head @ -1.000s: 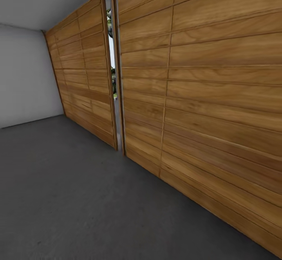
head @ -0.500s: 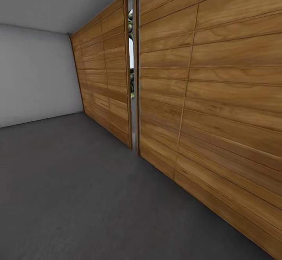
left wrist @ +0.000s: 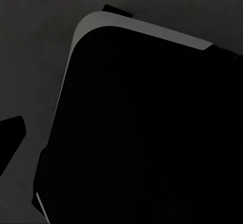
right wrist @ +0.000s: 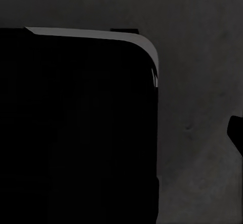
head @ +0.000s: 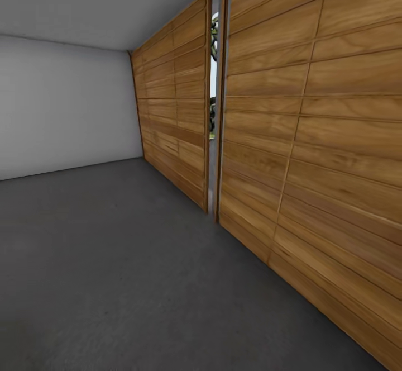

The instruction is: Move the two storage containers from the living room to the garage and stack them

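I am in the garage, and the two storage containers are out of view. The dark grey concrete floor [head: 111, 259] spreads across the lower part of the head view. In the left wrist view a dark fingertip [left wrist: 10, 138] juts in over the floor [left wrist: 40, 42], beside a black rounded body of the robot [left wrist: 152, 133]. Over the floor [right wrist: 202, 57] in the right wrist view, a dark fingertip [right wrist: 237, 133] shows at the edge, next to the same kind of black body [right wrist: 76, 133]. Neither view reveals how the jaws stand.
A tall wood-plank door [head: 312, 136] runs close along the right, with a second panel [head: 173, 108] beyond a narrow gap [head: 214, 108] that shows greenery outside. A plain pale grey wall [head: 67, 108] closes the far left. Open floor lies ahead and to the left.
The whole head picture has shifted right, so the camera has turned left. More of the grey wall shows now. Nothing in the room itself has moved.
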{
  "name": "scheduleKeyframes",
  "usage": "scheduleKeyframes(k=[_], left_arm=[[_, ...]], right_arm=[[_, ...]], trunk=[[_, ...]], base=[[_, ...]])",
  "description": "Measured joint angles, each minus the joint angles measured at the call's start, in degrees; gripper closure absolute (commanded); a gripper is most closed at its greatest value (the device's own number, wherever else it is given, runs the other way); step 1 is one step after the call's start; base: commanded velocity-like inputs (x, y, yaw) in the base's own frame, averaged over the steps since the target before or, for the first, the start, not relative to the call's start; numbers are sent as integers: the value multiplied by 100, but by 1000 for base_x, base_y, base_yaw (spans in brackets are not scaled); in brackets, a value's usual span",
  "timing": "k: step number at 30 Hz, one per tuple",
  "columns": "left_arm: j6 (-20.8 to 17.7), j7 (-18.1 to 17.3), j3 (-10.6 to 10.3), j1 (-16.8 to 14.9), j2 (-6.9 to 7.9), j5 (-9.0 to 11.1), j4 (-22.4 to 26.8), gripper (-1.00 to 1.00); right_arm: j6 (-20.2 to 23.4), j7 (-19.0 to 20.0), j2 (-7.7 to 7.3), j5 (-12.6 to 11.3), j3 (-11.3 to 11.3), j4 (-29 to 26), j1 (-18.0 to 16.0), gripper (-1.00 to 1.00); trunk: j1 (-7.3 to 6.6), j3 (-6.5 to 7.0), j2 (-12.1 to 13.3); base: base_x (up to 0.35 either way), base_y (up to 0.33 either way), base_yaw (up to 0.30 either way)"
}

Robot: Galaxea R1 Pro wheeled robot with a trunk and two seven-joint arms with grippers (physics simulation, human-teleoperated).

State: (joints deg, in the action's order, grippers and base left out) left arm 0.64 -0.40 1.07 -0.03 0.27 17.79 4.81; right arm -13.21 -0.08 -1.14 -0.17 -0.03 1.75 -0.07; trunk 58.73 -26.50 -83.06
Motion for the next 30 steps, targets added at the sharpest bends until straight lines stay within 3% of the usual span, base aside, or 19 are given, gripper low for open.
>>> scheduleKeyframes(k=[21, 30], left_arm=[[0, 8, -1, -2, 0, 1, 9, -100], [0, 5, -1, 0, 0, -1, 10, -100]], right_arm=[[-1, 0, 7, 8, 11, 0, 0, -100], [-2, 0, 7, 9, 11, 0, 0, -100]], trunk=[[0, 0, 0], [-2, 0, 0]], base=[[3, 0, 268], [161, -74, 268]])
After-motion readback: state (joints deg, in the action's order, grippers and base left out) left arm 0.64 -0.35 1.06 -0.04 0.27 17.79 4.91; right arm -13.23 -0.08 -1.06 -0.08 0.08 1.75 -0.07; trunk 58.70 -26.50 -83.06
